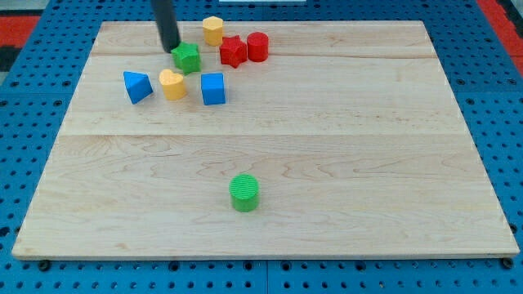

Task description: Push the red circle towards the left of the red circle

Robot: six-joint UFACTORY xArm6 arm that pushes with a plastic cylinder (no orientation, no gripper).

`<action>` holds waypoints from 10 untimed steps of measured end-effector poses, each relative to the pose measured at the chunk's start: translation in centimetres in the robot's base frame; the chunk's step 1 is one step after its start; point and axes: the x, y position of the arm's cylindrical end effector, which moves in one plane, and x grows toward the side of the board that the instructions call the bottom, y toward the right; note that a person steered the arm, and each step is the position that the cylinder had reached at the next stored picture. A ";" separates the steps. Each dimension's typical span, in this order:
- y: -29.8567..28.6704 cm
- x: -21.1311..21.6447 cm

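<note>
Sitting on a wooden board (327, 122) over blue pegboard (33, 98): two red, two green, two yellow, two blue blocks; no jaws, my tip (172, 49) touching the green block (186, 57) near the top edge.

Straight dark rod, near-black, smooth cylinder, faint lighter sheen along side; my tip (171, 51) blunt, plain.

tip (171, 49): dark, nearly black rod
green block (187, 57): just right of the tip
red star (233, 51): further right
red circle (257, 46): beyond the star
yellow blocks: one (213, 30) up-right, one (172, 84) below
blue blocks: (136, 86) down-left, (213, 88) down-right
green circle (243, 193): ridged top, far below
board (368, 163): pale wood grain
</note>
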 end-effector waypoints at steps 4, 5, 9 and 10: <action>11.3 -3.5; 14.4 -2.3; 14.5 -1.9; 12.9 0.2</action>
